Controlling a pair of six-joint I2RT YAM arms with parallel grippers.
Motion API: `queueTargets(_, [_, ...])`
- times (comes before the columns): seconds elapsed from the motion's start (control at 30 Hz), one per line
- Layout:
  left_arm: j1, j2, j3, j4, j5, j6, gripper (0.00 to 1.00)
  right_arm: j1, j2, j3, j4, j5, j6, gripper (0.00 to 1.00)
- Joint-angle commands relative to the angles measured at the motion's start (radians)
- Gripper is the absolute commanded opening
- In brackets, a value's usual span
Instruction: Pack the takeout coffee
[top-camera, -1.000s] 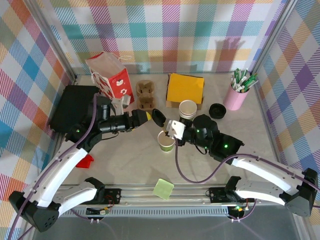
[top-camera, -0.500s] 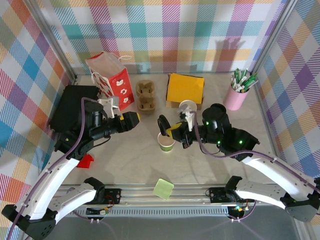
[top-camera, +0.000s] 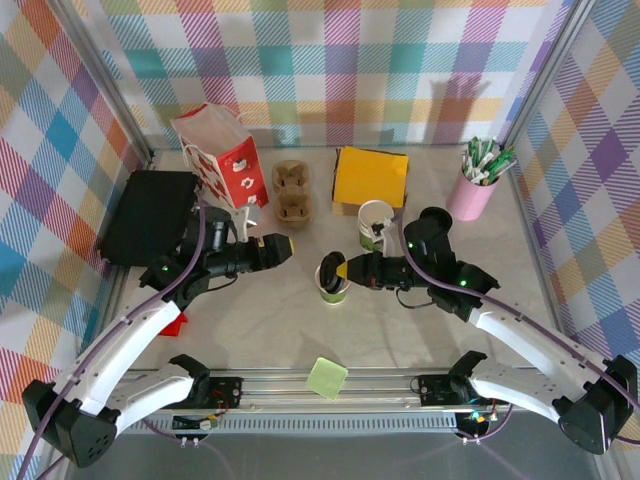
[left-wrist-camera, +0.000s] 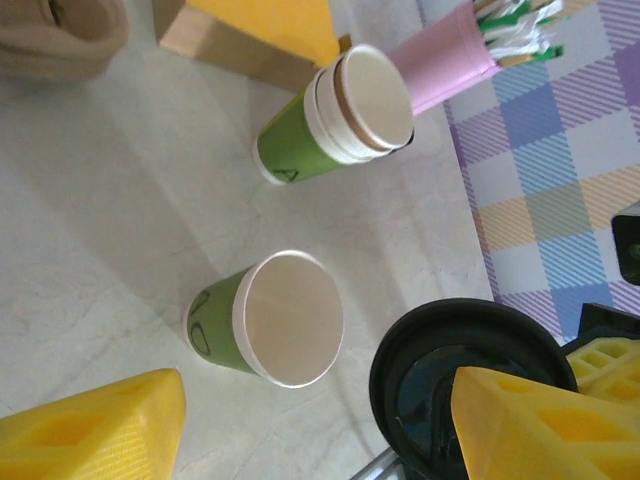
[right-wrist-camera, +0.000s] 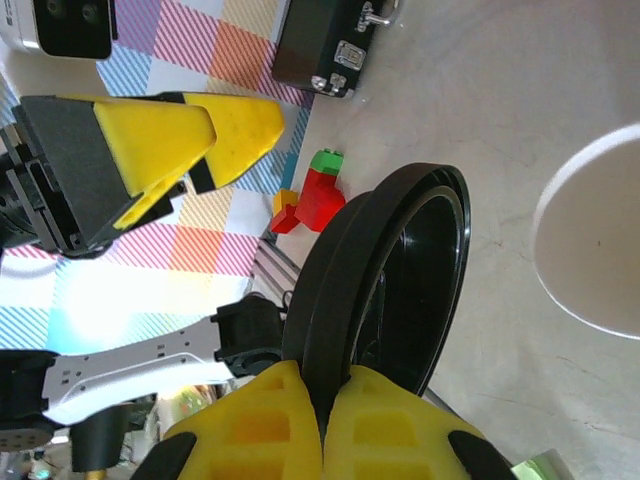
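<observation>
takeout coffee (top-camera: 333, 287): upright at middle of table (top-camera: 262, 322), green sides, cream rim, open-topped | right gripper (right-wrist-camera: 322, 398): pinching black lid (right-wrist-camera: 385, 270) just beside cup | left gripper (top-camera: 284, 245): jaws apart, empty

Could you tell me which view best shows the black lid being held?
The right wrist view: the black lid is close up, its rim pinched by the right gripper. The top external view shows it small; in the left wrist view a yellow finger partly hides it.
</observation>
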Motion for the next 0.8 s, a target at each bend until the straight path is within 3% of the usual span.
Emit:
queueTargets(0.0, [-0.017, 0.024, -0.024, 0.065, 0.063, -0.024, 0.70, -0.015, -0.008, -0.060, 0.122, 0.006, 0.105, 0.00])
queueTargets(0.77, [-0.069, 0.149, -0.060, 0.152, 0.076, -0.050, 0.68, -0.097, 0.139, -0.201, 0.360, 0.000, 0.159, 0.03])
